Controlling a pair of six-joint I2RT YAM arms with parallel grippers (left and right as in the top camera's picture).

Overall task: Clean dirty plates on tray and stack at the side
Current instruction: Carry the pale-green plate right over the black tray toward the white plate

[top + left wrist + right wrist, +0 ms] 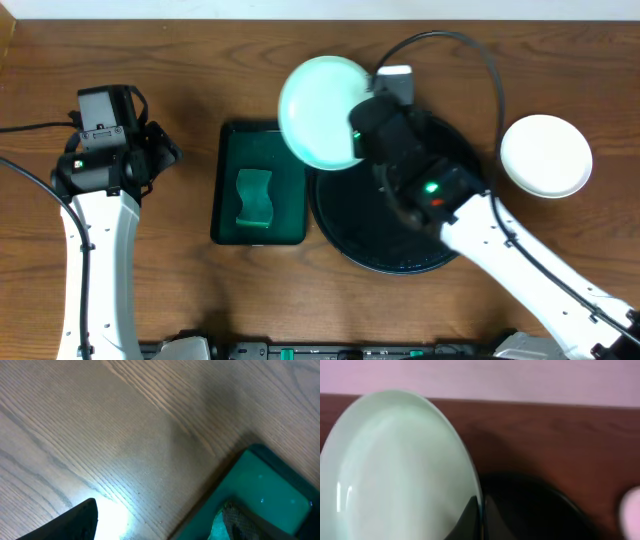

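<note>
- The right gripper (481, 519) is pressed together on the rim of 1 mint-tinted plate. Its 2 fingers (469, 521) pinch the edge from either side.
- This held plate (320, 110) is raised and tilted. From overhead it overlaps the upper left rim of the round black tray (345, 232) and the upper right corner of the green rectangular tray (285, 205).
- The wrist view shows no marks on the held plate's face.
- The right arm lies across the round black tray and hides much of its floor. What lies beneath the arm cannot be told.
- A second plate (545, 155), white, lies flat on the table (180, 60) just beside the right rim of the round black tray.
- The green rectangular tray stands just left of the round black tray, with 1 green sponge (253, 195) inside it.
- The left gripper (163, 150) is spread with nothing between its fingers. It hangs over bare wood left of the green rectangular tray, well apart from both plates.
- The left wrist view shows a corner of the green rectangular tray and the sponge's edge.
</note>
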